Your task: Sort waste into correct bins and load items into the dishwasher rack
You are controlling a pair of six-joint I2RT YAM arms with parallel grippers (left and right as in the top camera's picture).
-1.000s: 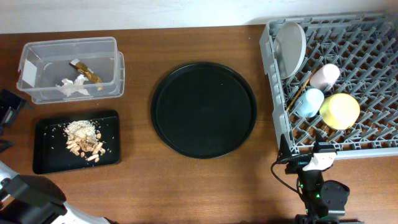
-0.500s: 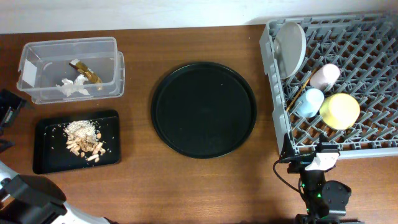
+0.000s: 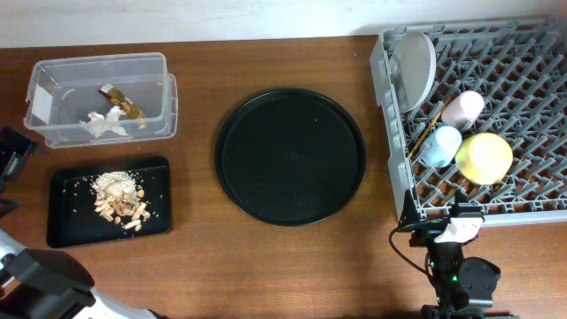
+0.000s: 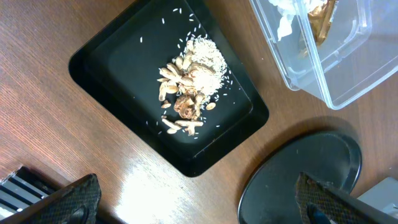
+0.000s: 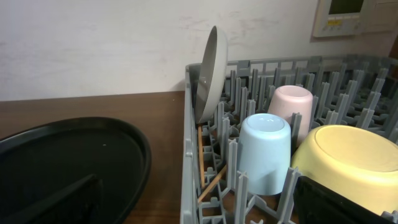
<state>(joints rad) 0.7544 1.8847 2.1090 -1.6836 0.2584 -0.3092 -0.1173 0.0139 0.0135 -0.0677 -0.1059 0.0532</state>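
Note:
The grey dishwasher rack (image 3: 532, 208) at the right holds the pale plate (image 3: 415, 66) on edge, the pink cup (image 3: 463, 108), the blue cup (image 3: 440, 145), the yellow-green bowl (image 3: 484, 158) and chopsticks (image 3: 424, 129). The right wrist view shows the plate (image 5: 211, 71), blue cup (image 5: 264, 152), pink cup (image 5: 292, 109), bowl (image 5: 348, 165) and chopsticks (image 5: 213, 182). The clear box (image 3: 53, 133) holds tissue (image 3: 104, 124) and the gold wrapper (image 3: 122, 100). The flat black tray (image 3: 66, 230) holds food scraps (image 3: 120, 197), also seen in the left wrist view (image 4: 189, 93). My left gripper (image 4: 199, 202) is open over the table. My right gripper (image 5: 205, 199) is open at the rack's near wall.
A large round black tray (image 3: 291, 157) lies mid-table; it shows in the left wrist view (image 4: 298, 174) and right wrist view (image 5: 68, 162). The right arm's wrist (image 3: 456, 266) sits at the front edge below the rack. A white wall stands behind the table.

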